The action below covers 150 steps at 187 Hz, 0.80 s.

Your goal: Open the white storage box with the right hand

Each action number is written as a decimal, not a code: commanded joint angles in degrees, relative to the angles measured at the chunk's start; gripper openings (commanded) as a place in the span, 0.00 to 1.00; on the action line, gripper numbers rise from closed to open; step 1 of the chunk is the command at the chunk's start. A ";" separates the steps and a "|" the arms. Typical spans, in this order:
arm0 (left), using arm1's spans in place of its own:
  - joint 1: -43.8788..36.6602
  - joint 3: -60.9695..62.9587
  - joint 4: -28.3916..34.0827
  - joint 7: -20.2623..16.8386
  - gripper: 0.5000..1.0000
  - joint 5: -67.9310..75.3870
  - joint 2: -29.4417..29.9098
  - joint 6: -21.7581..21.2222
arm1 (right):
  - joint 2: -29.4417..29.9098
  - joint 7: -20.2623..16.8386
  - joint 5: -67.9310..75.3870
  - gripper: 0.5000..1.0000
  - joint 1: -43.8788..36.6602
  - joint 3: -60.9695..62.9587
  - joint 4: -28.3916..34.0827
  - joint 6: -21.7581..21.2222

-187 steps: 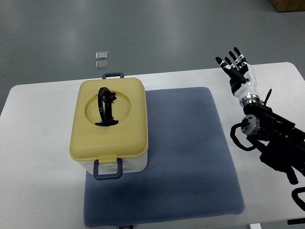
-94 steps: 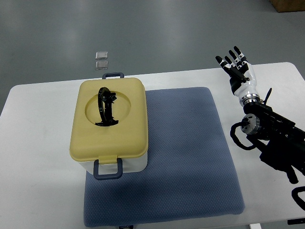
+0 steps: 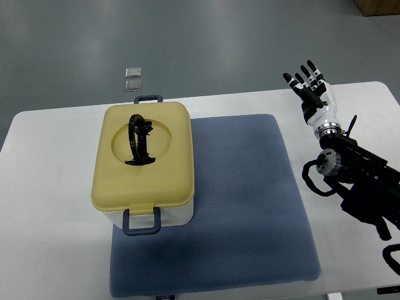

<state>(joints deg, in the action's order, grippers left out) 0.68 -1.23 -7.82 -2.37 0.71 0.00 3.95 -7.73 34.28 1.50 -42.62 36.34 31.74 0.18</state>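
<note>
The white storage box (image 3: 181, 214) stands on the left part of a blue-grey mat (image 3: 244, 194). Its yellow lid (image 3: 142, 156) is on and closed, with a black handle (image 3: 139, 139) in a round recess and blue-grey latches at the near (image 3: 141, 222) and far (image 3: 149, 99) ends. My right hand (image 3: 309, 87) is far to the right of the box, above the table's back right part, fingers spread and holding nothing. Its black arm (image 3: 359, 181) comes in from the right edge.
The white table (image 3: 50, 206) carries the mat. Two small clear squares (image 3: 133, 78) lie on the grey floor beyond the table's far edge. A brown box corner (image 3: 378, 6) shows at the top right.
</note>
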 commanded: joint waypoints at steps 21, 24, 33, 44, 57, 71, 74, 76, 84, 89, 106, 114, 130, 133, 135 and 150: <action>0.02 0.09 0.09 0.00 1.00 0.00 0.00 -0.08 | 0.08 0.00 0.00 0.85 0.26 -0.04 -0.01 0.00; 0.02 0.09 0.09 0.00 1.00 0.00 0.00 0.00 | 0.08 0.00 0.00 0.85 0.26 -0.04 -0.01 0.00; -0.07 0.09 0.09 0.00 1.00 0.00 0.00 0.00 | 0.08 0.00 0.00 0.85 0.26 -0.04 -0.01 0.00; -0.07 0.00 0.09 0.00 1.00 0.00 0.00 -0.08 | 0.08 0.00 0.00 0.85 0.26 -0.04 -0.01 0.00; 0.02 0.00 0.09 0.00 1.00 0.00 0.00 0.00 | 0.00 0.00 0.00 0.85 0.26 -0.04 -0.01 0.00; 0.02 -0.09 0.09 0.00 1.00 0.00 0.00 0.00 | 0.00 0.00 -0.09 0.85 0.26 -0.04 -0.01 0.00; 0.02 -0.09 0.09 0.00 1.00 0.00 0.00 0.00 | 0.00 0.00 0.00 0.85 0.26 -0.04 -0.01 0.00; -0.07 -0.09 0.09 0.00 1.00 0.00 0.00 0.00 | 0.00 0.00 0.00 0.85 0.17 -0.04 -0.01 0.00; -0.07 -0.09 0.00 0.00 1.00 0.00 0.00 0.00 | 0.00 0.00 0.00 0.85 0.17 -0.04 -0.01 0.00; -0.07 -0.09 0.00 0.00 1.00 0.00 0.00 0.00 | 0.00 0.00 0.00 0.85 0.17 -0.04 -0.01 0.00; -0.07 -0.09 0.00 0.00 1.00 0.00 0.00 0.00 | 0.08 -0.09 0.00 0.85 0.08 0.04 -0.01 0.18; -0.07 -0.09 -0.09 0.00 1.00 0.08 0.00 0.00 | 0.08 -0.09 -0.09 0.85 0.08 -0.04 -0.01 0.26; 0.02 -0.09 -0.09 0.00 1.00 0.08 0.00 0.00 | 0.00 -0.09 -0.09 0.85 0.08 -0.04 -0.01 0.79; -0.07 0.00 -0.18 0.00 1.00 0.08 0.00 0.00 | 0.00 -0.09 -0.09 0.85 0.08 -0.04 -0.01 1.23; 0.02 0.00 -0.18 0.00 1.00 0.08 0.00 0.00 | 0.00 -0.09 -0.09 0.85 0.08 -0.04 -0.01 1.49; -0.07 -0.09 -0.18 0.00 1.00 0.00 0.00 0.00 | 0.00 -0.09 -0.09 0.85 -0.01 -0.04 -0.01 3.08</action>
<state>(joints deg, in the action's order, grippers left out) 0.63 -1.31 -7.96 -2.37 0.75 0.00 3.95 -7.70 34.20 1.41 -42.57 36.31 31.74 1.48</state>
